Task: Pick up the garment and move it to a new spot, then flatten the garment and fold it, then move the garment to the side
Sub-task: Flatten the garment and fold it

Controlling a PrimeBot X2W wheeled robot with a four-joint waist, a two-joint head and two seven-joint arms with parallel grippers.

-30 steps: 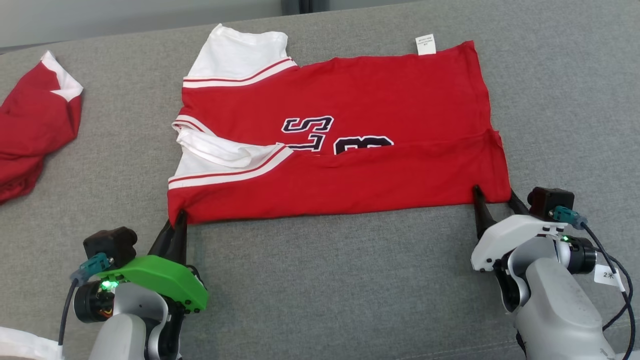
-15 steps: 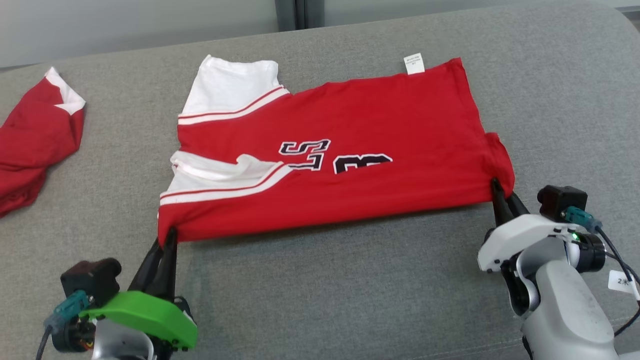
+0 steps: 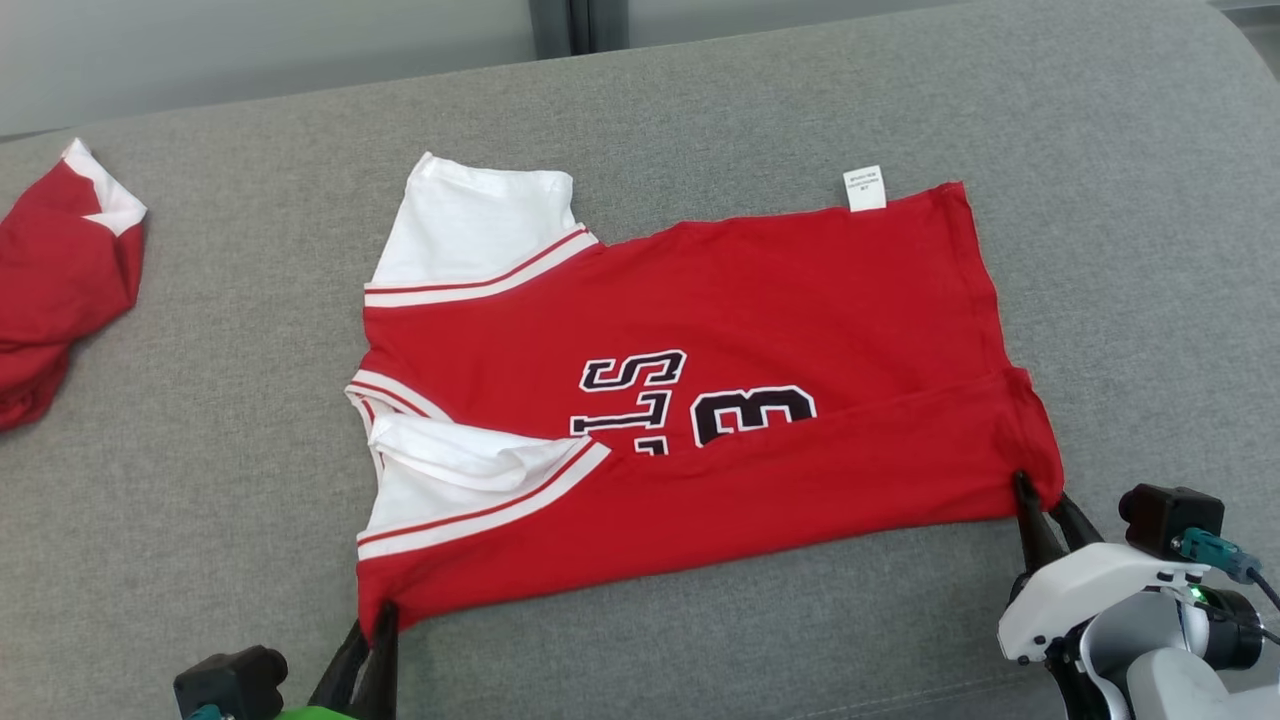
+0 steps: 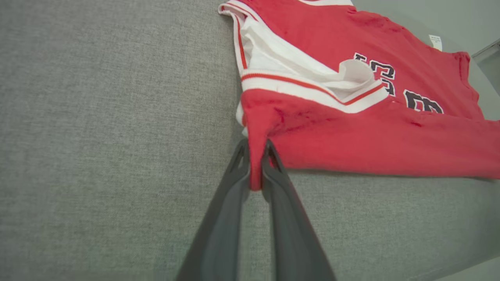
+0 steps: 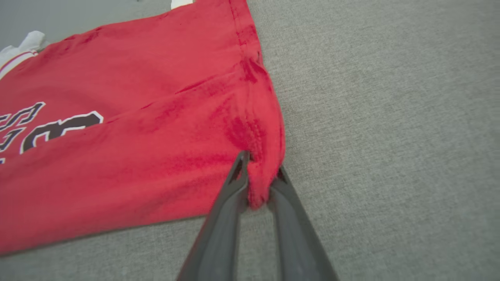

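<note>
Head view: rectangular, perhaps knit jersey [image 3: 750,300]

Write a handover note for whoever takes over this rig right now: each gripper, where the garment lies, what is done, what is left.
Left gripper: shut on the jersey at its near left corner.
Right gripper: shut on its near right corner.
Jersey: spread on the grey cushion, white sleeves to the left, near strip folded over the lettering.
Done: flattened, first lengthwise fold apparently begun.
Left: finish folding, then move it aside. A second red garment lies at far left.
</note>
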